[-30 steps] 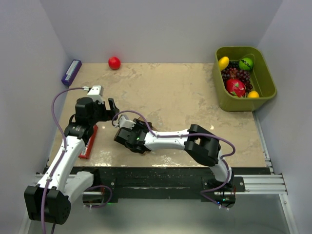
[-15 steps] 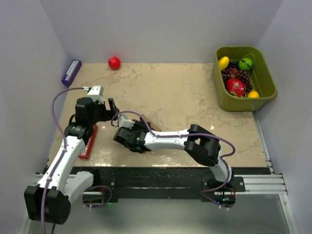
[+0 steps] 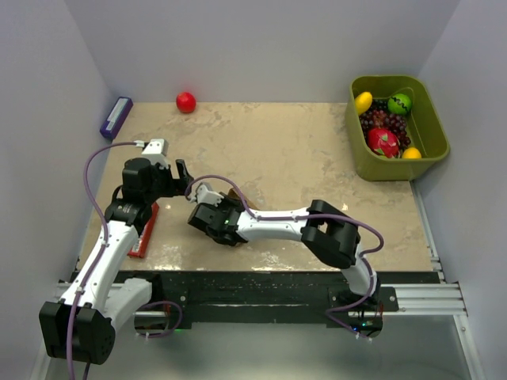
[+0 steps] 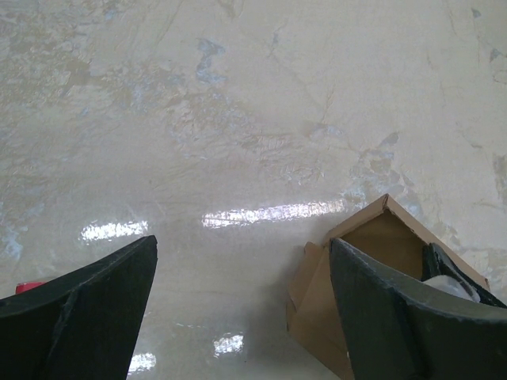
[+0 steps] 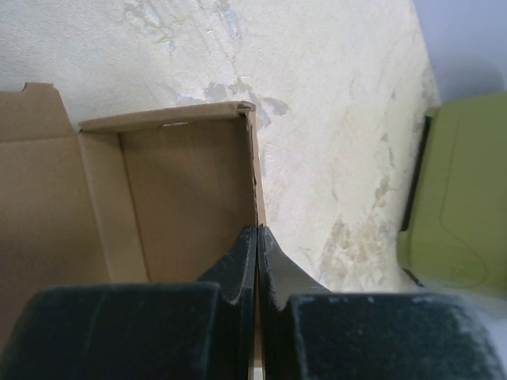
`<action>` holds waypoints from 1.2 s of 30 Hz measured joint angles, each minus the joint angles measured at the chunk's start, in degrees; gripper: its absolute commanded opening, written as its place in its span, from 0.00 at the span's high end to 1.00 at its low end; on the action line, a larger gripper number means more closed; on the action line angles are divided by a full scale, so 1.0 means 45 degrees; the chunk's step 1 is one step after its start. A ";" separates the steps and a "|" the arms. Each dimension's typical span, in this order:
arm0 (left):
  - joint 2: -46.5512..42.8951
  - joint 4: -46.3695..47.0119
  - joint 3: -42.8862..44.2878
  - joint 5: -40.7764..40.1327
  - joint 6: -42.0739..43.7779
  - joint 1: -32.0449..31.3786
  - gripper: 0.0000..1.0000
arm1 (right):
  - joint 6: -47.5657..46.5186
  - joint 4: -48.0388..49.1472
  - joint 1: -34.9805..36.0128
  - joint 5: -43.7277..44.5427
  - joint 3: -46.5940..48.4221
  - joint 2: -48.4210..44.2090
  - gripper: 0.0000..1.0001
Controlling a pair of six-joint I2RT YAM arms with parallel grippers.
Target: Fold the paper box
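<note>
Grip: right gripper (image 5: 256,236) has its fingers pressed together on the thin upright side wall of the paper box (image 5: 178,198). The wall's top edge runs straight away from the fingertips to a corner.
Other hand: left gripper (image 4: 242,313) is spread wide with nothing between its fingers, above bare tabletop just left of the box.
Box look: plain brown cardboard, unprinted, open on top. The right wrist view shows a creased floor panel, a far wall and a notched flap lying out to the left. From the left wrist view one corner stands up as a peak.
Box place: on the table (image 3: 301,150), left of centre and nearer the near edge than the far edge. From above only a brown sliver shows past the right wrist.
Gap: the two grippers are near each other but apart. Whether the left gripper's right finger touches the box cannot be told.
Left edge: a flat red packet (image 3: 145,231) lies along it toward the near-left corner, partly under the left arm.
Far-left corner: a purple box (image 3: 116,116) lies there, and a red ball (image 3: 185,101) sits beside it at the far edge.
Far-right corner: a green bin (image 3: 434,131) holds fruit.
Open room: a broad stretch of marbled tabletop runs from the box to the far edge and across to the bin.
</note>
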 measured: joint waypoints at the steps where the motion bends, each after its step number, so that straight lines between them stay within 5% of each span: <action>1: 0.0000 0.0000 0.0000 -0.0005 -0.0005 0.0000 0.07 | 0.0185 -0.0010 -0.0102 -0.0189 -0.0107 -0.0073 1.00; 12: -0.0262 0.0102 0.0000 0.0432 -0.0170 0.0000 0.06 | 0.2730 0.0335 -0.2506 -0.4090 -0.1763 -0.2011 1.00; 18: -0.0481 0.0714 -0.0282 0.2560 -0.1302 -0.0015 0.00 | 0.4362 0.0782 -0.3594 -0.5663 -0.2701 -0.2254 1.00; 28: 0.0714 0.2064 -0.1345 0.3604 -0.3167 -0.2584 0.00 | 0.6509 0.1229 -0.3672 -0.6577 -0.3225 -0.2254 1.00; 36: 0.1982 0.2531 -0.1273 0.3138 -0.3512 -0.2929 0.00 | 0.7057 0.1413 -0.3672 -0.6659 -0.3303 -0.2278 1.00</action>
